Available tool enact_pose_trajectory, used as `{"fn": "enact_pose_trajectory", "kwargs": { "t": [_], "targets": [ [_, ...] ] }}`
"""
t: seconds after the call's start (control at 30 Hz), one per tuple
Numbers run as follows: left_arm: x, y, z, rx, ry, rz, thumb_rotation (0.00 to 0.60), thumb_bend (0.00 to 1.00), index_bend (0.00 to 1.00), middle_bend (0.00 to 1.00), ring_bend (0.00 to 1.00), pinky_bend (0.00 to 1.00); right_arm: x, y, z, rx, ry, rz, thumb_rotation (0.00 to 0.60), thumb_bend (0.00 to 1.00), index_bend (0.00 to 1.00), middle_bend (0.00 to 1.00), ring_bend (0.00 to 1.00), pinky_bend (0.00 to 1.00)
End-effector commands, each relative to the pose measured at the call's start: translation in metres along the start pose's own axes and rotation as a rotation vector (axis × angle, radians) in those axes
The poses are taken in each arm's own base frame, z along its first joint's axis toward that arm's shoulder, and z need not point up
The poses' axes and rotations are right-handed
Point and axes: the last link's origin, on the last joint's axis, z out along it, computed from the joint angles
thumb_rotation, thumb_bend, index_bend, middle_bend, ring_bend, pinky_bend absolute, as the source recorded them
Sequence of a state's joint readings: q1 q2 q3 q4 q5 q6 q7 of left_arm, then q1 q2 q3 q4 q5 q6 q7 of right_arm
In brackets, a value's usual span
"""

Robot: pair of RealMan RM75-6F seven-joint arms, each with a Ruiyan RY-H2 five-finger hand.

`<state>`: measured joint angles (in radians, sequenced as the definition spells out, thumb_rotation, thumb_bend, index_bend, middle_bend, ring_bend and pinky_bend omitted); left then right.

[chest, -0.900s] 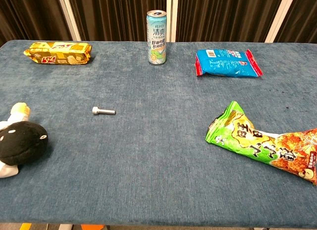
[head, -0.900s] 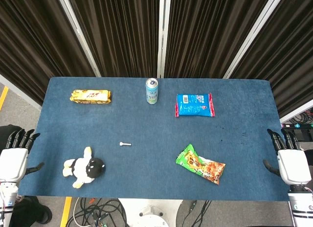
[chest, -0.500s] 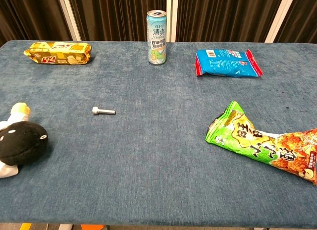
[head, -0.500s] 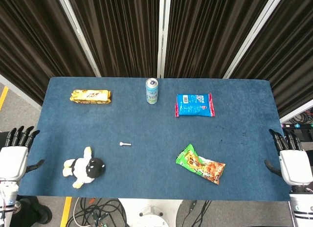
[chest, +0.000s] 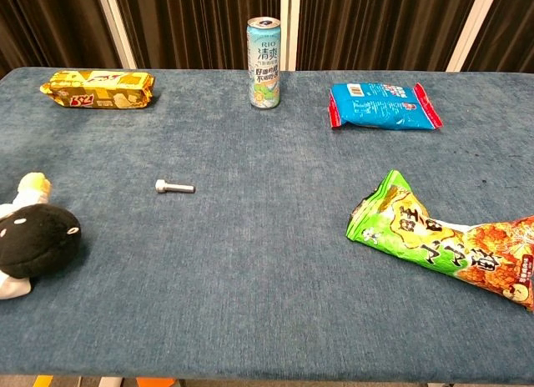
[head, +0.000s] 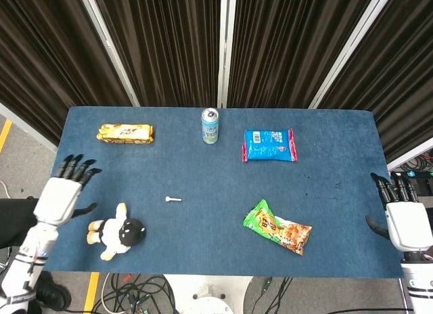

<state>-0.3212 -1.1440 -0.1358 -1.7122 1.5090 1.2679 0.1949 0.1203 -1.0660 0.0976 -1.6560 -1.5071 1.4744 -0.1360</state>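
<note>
The left hand (head: 59, 197) has swung in over the table's (head: 216, 212) left edge since half a second ago, fingers spread, holding nothing, just left of the fuzzy black-and-white plush toy (head: 116, 233) at the near left. The right hand (head: 406, 222) stays off the right edge, fingers apart, empty. On the blue felt: a small metal bolt (head: 173, 199), a glossy green chip bag (head: 277, 227), an upright can (head: 210, 125), a blue packet (head: 269, 145), a yellow biscuit pack (head: 125, 132).
</note>
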Motion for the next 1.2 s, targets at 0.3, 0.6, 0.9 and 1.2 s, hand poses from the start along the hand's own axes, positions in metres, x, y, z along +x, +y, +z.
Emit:
{"fn": "enact_pose_trajectory", "kwargs": {
  "t": [0.3,0.6,0.9,1.2],
  "targets": [
    [-0.048,0.086,0.078,-0.198,-0.242,-0.001,0.6,0.19,0.29,0.16,0.01,0.0,-0.002,0.001,0.004,-0.008,-0.015,-0.006,0.6,0.11,0.05,0.16,0.0,0.06],
    [-0.089,0.122,0.091,-0.177,-0.317,-0.002,0.6,0.23,0.36,0.17,0.02,0.0,-0.003,0.002,0.007,-0.01,-0.026,-0.009,0.6,0.11,0.05,0.16,0.0,0.06],
    [-0.111,0.139,0.101,-0.132,-0.34,0.025,0.6,0.27,0.42,0.17,0.02,0.0,-0.004,0.005,0.006,-0.021,-0.031,-0.006,0.6,0.11,0.05,0.16,0.0,0.06],
    [-0.119,0.147,0.106,-0.108,-0.347,0.021,0.6,0.32,0.47,0.17,0.02,0.0,-0.004,0.007,0.005,-0.028,-0.035,-0.005,0.6,0.11,0.06,0.16,0.0,0.06]
  ]
}}
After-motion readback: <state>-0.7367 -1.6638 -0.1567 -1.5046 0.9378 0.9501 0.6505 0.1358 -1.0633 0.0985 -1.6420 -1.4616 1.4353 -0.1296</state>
